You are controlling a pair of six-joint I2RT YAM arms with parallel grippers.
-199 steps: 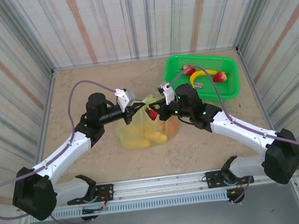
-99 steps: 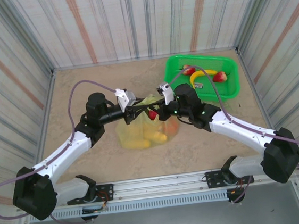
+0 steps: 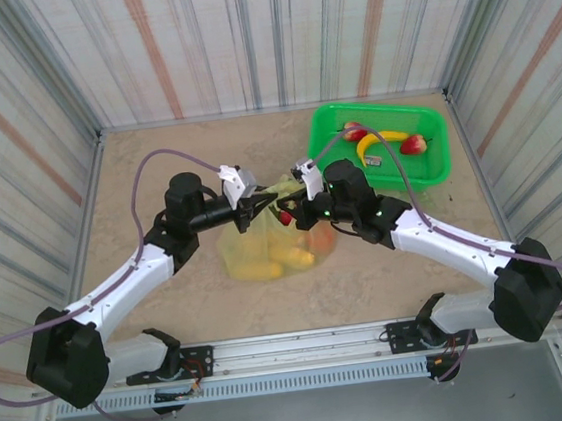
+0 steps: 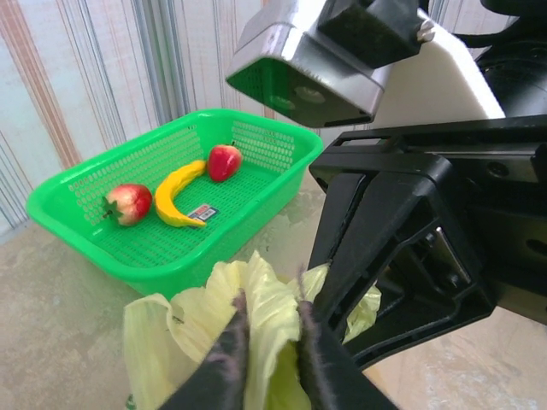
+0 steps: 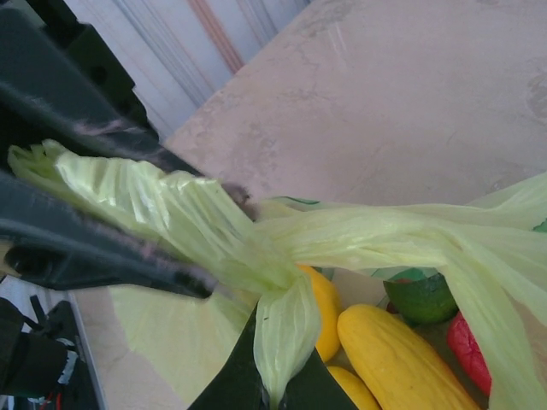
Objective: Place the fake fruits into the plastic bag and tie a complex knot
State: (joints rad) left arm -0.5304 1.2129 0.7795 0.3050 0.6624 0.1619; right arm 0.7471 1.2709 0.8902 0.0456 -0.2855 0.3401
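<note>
Thin, crinkled plastic bag (image 3: 250, 254) sits mid-table (image 3: 154, 153), glossy fake fruits (image 5: 402, 350) inside. Left gripper (image 4: 271, 305) pinches one handle and right gripper (image 5: 272, 384) another, crowding each other. Slotted green basket (image 3: 402, 170) stands near the table's far right corner.

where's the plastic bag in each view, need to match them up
top external: plastic bag at the centre, between the two arms.
left wrist: bottom centre, pinched by the left gripper.
right wrist: stretched across the middle.
shared landmark: the left gripper's pinch on the bag.
</note>
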